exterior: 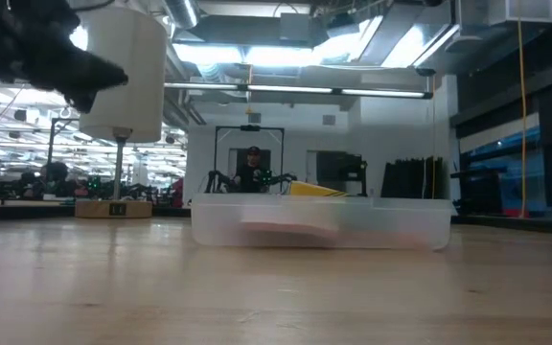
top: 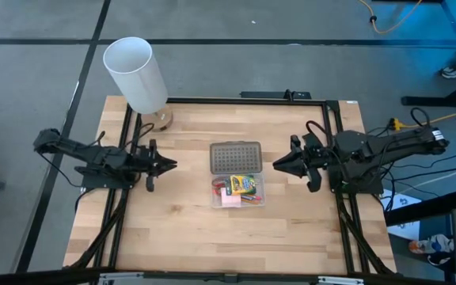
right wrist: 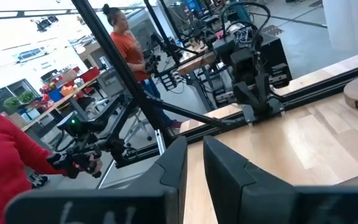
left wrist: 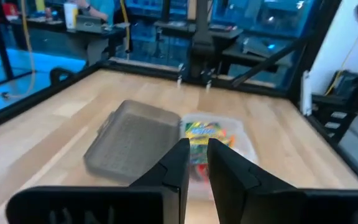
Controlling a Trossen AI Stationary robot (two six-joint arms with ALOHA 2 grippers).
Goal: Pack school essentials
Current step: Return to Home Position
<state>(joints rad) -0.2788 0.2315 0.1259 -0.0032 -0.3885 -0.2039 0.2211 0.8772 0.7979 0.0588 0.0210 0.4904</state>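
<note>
Both closed, empty: left pincer, right pincer flank clear case; crayon box inside, midway between them.

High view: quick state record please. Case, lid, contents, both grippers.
case: clear case, middle of table, open
lid: grey dotted lid, off, lying flat along the case's far side
contents: crayon box, pink sticky pad; rest too small to tell
left gripper: left of the lid, raised, shut, empty
right gripper: right of the lid, shut, empty
other: white cylinder, far left corner
</note>
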